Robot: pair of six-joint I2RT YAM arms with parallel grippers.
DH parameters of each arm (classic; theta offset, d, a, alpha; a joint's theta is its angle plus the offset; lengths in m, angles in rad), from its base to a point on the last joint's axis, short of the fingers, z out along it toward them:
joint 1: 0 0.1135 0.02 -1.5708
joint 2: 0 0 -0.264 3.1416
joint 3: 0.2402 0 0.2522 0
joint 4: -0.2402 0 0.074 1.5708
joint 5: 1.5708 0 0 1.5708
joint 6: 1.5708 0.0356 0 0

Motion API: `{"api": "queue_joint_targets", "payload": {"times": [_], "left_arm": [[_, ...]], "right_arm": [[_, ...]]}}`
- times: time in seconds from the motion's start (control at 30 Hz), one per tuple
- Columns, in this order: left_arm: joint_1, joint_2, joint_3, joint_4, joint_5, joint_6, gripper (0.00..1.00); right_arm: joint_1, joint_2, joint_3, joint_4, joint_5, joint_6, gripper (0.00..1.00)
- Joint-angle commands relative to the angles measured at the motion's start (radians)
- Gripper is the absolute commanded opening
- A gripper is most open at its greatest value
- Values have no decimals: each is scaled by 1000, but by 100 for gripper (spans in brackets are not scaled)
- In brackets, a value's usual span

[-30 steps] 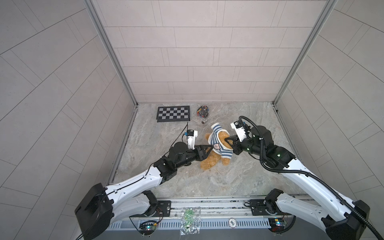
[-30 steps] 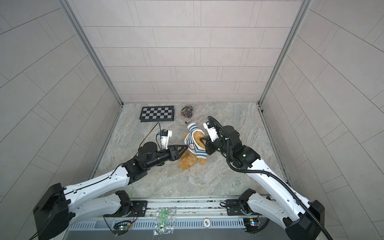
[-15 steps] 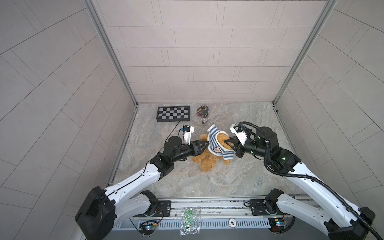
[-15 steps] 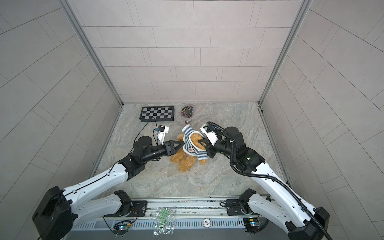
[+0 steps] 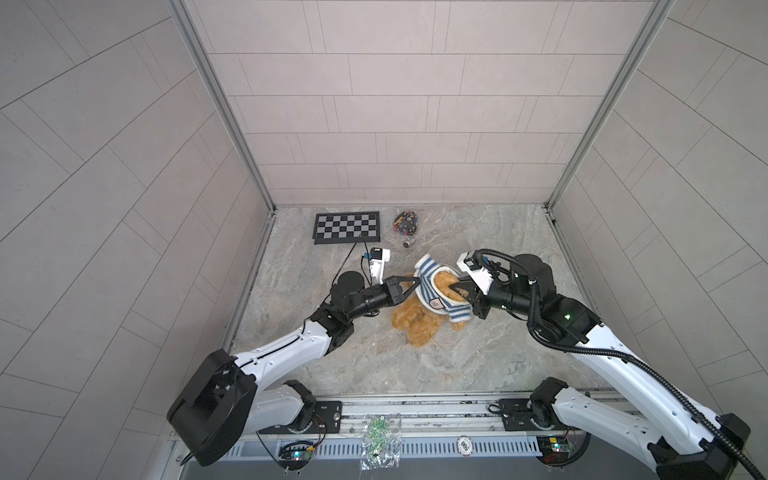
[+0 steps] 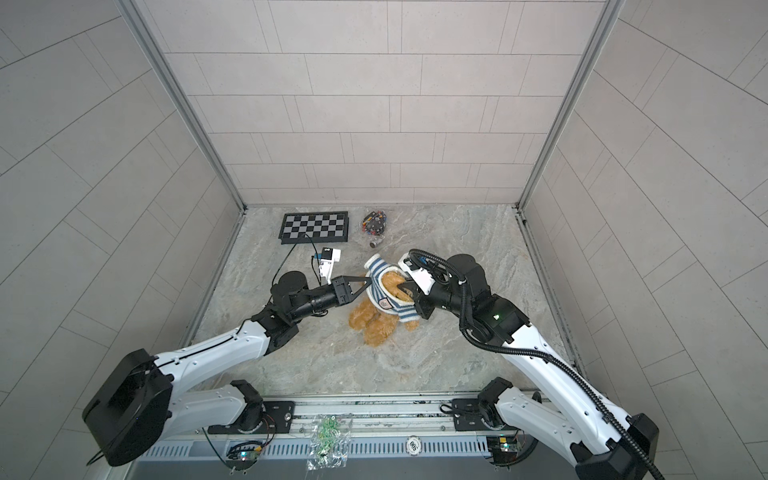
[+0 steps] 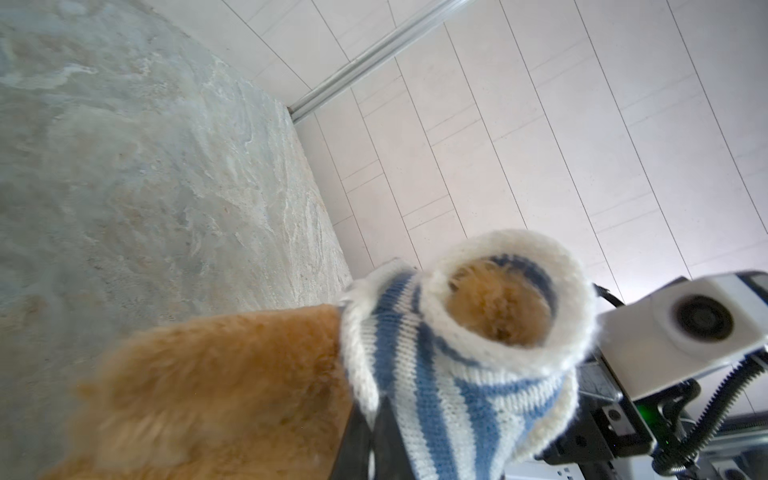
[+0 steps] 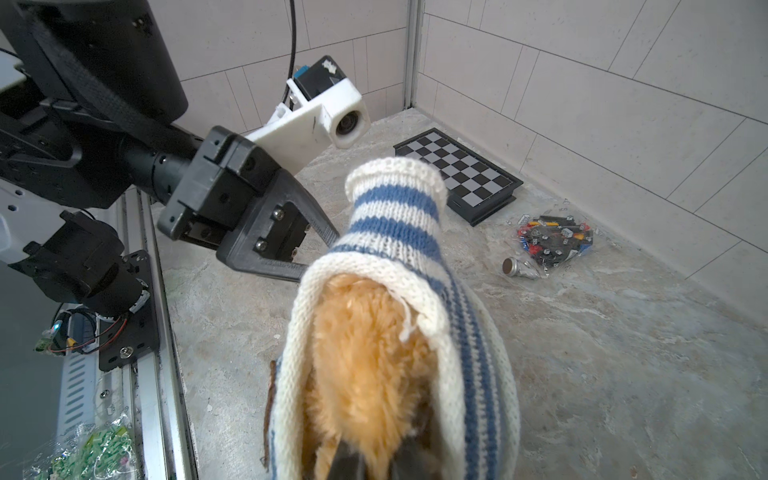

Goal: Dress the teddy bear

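We list one teddy bear (image 5: 415,328), half inside a striped shirt (image 5: 434,295), between the grippers; left gripper (image 5: 413,284) pinched tight on the shirt's edge, right gripper (image 5: 455,286) clamped on the bear's fur.

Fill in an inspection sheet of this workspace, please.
Surface: marbled tabletop, no spill seen.
Job's things: teddy bear, legs on tabletop, striped sweater over its upper body.
Clutter: chessboard, bag of small parts, metal cylinder at back; bag of green parts on front rail.
Pincers: left pincer shut on sweater's edge; right pincer shut at its opening, grip unclear.
Cables: black cable reaches chessboard; corrugated hose over right arm.
Surroundings: tiled walls.
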Motion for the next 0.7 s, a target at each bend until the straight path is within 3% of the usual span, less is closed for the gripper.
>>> {"api": "queue_joint_targets", "payload": {"times": [0.0, 0.1, 0.33, 0.4, 0.5, 0.67], "left_arm": [[53, 3, -34, -26, -27, -14, 0], [82, 7, -27, -150, -49, 62, 0], [83, -17, -12, -173, -25, 112, 0], [84, -72, -6, -213, -34, 145, 9], [84, -188, 35, -356, -34, 253, 29], [81, -287, 191, -677, 16, 462, 47]], "right_arm": [[-1, -34, 11, 6, -62, -67, 0], [-1, -43, 14, -7, -106, -89, 0], [-1, -27, 25, -34, -116, -120, 0], [-1, -22, 27, -51, -104, -135, 0], [-1, -15, 31, -77, -92, -155, 0], [0, -13, 31, -87, -99, -177, 0]]}}
